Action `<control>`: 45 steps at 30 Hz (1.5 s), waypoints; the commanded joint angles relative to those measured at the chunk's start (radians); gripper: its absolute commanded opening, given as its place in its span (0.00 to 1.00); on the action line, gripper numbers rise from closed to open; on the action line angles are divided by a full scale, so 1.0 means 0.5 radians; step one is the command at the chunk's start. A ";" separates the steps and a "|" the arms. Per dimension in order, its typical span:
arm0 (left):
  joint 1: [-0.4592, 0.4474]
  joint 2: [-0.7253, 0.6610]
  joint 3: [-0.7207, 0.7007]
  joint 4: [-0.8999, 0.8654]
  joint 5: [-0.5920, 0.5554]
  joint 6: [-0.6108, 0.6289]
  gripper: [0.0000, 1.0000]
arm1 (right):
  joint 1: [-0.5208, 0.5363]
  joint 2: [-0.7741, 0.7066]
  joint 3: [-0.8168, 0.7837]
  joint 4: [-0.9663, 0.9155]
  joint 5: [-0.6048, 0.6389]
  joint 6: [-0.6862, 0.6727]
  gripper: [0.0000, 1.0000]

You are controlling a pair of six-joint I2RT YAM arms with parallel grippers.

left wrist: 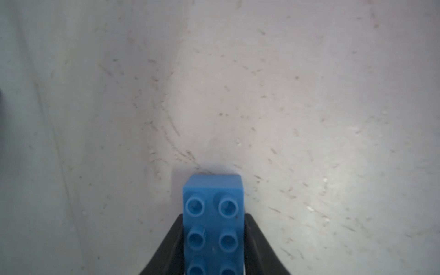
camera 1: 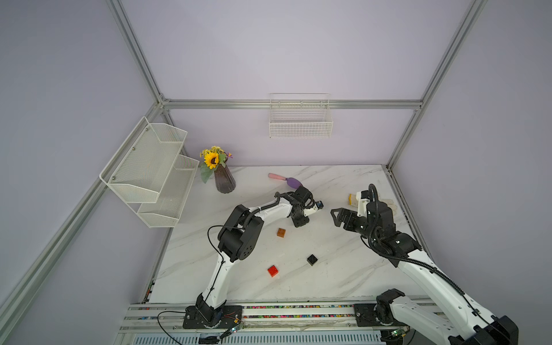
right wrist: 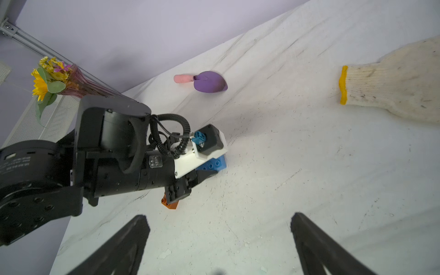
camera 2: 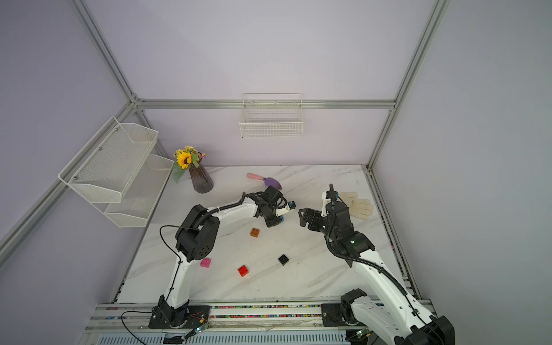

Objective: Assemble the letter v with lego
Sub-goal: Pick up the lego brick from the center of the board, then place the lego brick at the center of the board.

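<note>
The left gripper (left wrist: 214,216) pinches the light-blue brick (left wrist: 213,188) by its long sides; the right gripper (right wrist: 219,215) gapes empty. Smooth walls may slip during lifting.

We see our right hand (right wrist: 219,215) wide open above the bench (right wrist: 285,166). The left hand (right wrist: 210,169) grips the blue brick (right wrist: 218,163), near the orange brick (right wrist: 172,205).

Mid-table blocked by left gripper (left wrist: 213,217) clamped on blue brick (left wrist: 213,228), open gap to right gripper (right wrist: 217,217), orange brick (camera 1: 281,232), black brick (camera 1: 312,259), red brick (camera 1: 272,270) well apart, bare marble table (camera 1: 343,268) between them, trowel (camera 1: 286,180), vase (camera 1: 224,180) at far edge, glove (camera 2: 358,204) far right.
</note>
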State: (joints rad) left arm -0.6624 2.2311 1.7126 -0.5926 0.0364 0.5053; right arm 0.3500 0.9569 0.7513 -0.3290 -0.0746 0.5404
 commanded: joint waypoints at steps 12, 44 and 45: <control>0.404 0.037 0.020 -0.138 -0.102 -0.265 0.36 | 0.011 0.238 0.043 0.176 -0.172 0.008 0.97; 0.407 -0.407 -0.210 -0.024 -0.197 -0.917 1.00 | 0.009 0.593 0.030 0.489 -0.470 -0.040 0.97; 0.410 -0.432 -0.215 -0.021 -0.185 -0.965 1.00 | 0.011 0.587 0.023 0.502 -0.493 -0.031 0.97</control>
State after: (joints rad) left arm -0.4603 2.1124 1.5909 -0.6422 -0.0360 0.1101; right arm 0.3500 1.2575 0.7776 -0.1562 -0.2779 0.5266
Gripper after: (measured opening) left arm 0.996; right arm 0.973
